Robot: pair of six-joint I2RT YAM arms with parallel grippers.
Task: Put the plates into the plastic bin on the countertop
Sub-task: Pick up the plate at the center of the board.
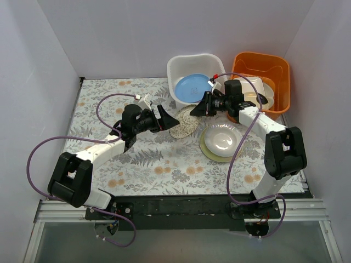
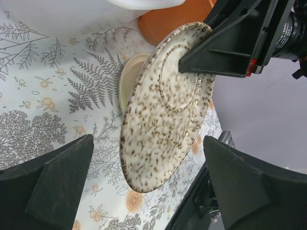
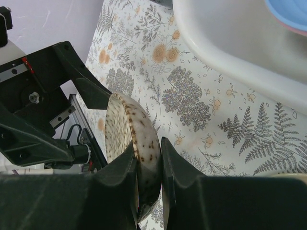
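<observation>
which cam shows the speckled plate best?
Left wrist: the speckled plate is large in mid-frame, underside and foot ring visible. Right wrist shows only its rim, edge-on, pinched in the right gripper. Top external shows it small, partly hidden.

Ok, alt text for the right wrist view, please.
The right gripper pinches the rim of a speckled beige plate held on edge over the fern-print countertop. The left gripper is open at left; the plastic bin is top right.

Setting: robot lab test cell, likely a mock-up rather than a real kitchen. Plain white panels (image 1: 49,66) wall the countertop (image 1: 164,164) at its left, far and right edges. Left arm (image 1: 96,150) and right arm (image 1: 269,127) bolted to black rail (image 1: 181,207) along near edge; purple cables (image 1: 30,164) exposed.
</observation>
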